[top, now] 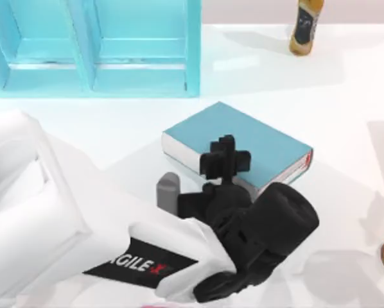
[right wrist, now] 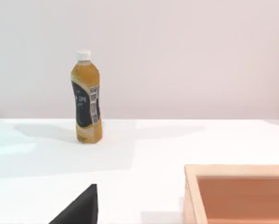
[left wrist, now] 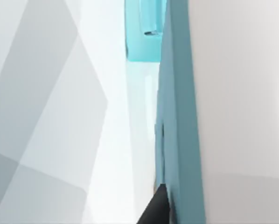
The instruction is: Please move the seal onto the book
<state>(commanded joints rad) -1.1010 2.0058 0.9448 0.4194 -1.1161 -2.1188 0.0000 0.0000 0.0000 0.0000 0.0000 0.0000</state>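
- The seal could not be made out with any certainty: the black parts of the left gripper (top: pixel 225 157) covered the spot over the book's near edge where it might have been, and no red knob was visible.
- The book (top: pixel 256 138) lay flat on the white table (top: pixel 346 115), near the middle, its teal cover up and its white page edges facing the front and left.
- The left arm (top: pixel 70 224) reached in from the lower left of the top view, its black wrist just in front of the book and its gripper over the book's front-left part.
- Whether the left gripper held anything, or how far apart its fingers stood, could not be told.
- In the left wrist view the book's teal cover (left wrist: pixel 179 121) ran close along the frame, with one dark fingertip (left wrist: pixel 156 210) beside it.
- A light-blue shelf unit (top: pixel 96 48) stood at the back left of the table, well apart from the book.
- A bottle (top: pixel 305 25) of amber drink with a dark label stood upright at the back right.
- The right wrist view looked across the table at that bottle (right wrist: pixel 87 98), with the corner of an orange-brown box (right wrist: pixel 237 193) nearby and one dark fingertip (right wrist: pixel 81 210) of the right gripper at the frame edge; its opening could not be told.
- A grey block (top: pixel 167 189) was part of the left gripper.
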